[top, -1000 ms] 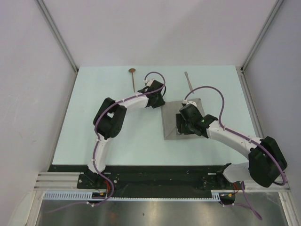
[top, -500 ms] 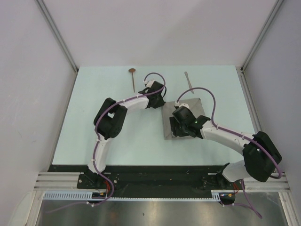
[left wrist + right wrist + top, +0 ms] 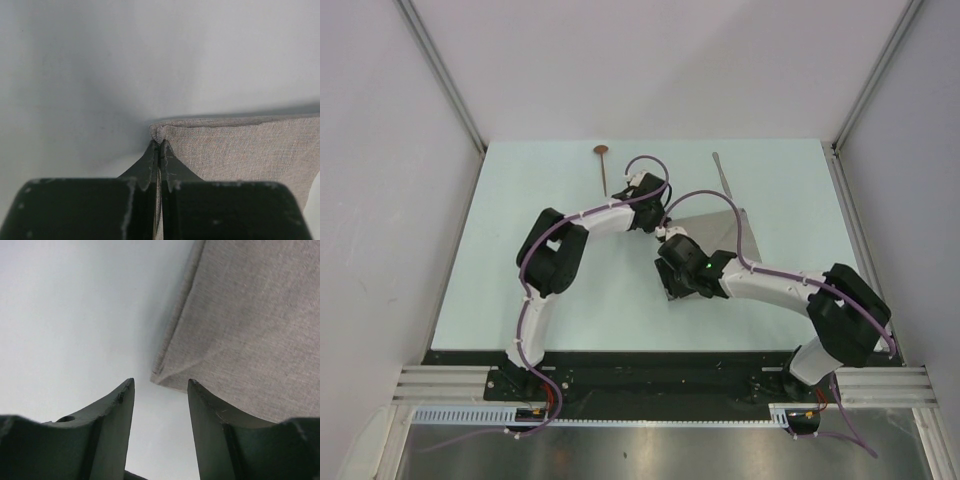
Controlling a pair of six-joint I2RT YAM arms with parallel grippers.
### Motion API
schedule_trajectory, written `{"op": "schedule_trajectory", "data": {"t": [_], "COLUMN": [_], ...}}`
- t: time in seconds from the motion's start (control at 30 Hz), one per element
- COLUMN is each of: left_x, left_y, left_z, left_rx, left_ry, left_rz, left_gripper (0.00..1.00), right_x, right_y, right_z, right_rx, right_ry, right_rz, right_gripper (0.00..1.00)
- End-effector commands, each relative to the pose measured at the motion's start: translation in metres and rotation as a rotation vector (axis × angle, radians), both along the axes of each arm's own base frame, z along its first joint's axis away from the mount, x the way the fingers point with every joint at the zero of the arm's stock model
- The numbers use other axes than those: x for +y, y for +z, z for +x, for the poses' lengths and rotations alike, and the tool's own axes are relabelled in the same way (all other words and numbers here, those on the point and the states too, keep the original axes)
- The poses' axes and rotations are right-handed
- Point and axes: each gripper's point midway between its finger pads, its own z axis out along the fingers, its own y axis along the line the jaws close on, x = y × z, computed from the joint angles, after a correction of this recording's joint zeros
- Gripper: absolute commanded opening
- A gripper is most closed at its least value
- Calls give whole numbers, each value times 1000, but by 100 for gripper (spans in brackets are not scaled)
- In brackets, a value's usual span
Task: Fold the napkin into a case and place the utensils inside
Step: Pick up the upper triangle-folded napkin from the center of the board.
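Now my left gripper (image 3: 160, 145) clamped shut on napkin (image 3: 240, 150) far-left corner; second ago jaws stood apart. My right gripper (image 3: 161, 382) slid across to near-left corner, jaws half open, narrowing, nothing held yet. Napkin lies right of table (image 3: 520, 300) centre. Fold likely next.

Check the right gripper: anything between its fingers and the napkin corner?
Nothing visible. The right gripper is open and points at a corner of the napkin, with only bare table in between. The left gripper is shut on another corner.
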Motion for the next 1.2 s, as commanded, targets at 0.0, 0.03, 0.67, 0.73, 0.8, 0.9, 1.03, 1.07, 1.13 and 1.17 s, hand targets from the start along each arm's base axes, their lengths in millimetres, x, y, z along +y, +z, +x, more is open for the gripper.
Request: {"op": "schedule_trajectory", "data": {"t": [0.0,0.03,0.67,0.73,0.8,0.9,1.03,1.07,1.13,1.17], "left_x": [15,16,19,20,21,22,21,21,22,22], "left_y": [-16,-17,-27,-27,-27,-28,-29,-30,-29,-30], "left_z": [-34,-34,-35,-35,-34,-34,-36,-36,-36,-36], "left_rx": [140,142,165,166,167,169,177,179,178,179], "left_ry": [-27,-26,-22,-20,-17,-13,-13,-12,-11,-10], "left_rz": [32,30,13,12,14,10,2,3,4,5], "left_gripper": [0,0,0,0,0,0,0,0,0,0], "right_x": [17,20,6,2,-1,0,7,9,9,10], "right_y": [12,10,-10,-14,-15,-19,-23,-23,-23,-22], "right_z": [13,9,0,-2,-3,-4,-2,-3,-2,-2], "right_rx": [-91,-95,-216,-212,-218,-214,-209,-208,-211,-211], "right_ry": [40,54,100,102,100,108,115,117,117,123], "right_rz": [-25,-39,-447,-470,-481,-479,-470,-464,-457,-455], "right_gripper": [51,50,46,45,45,45,42,42,42,43]}}
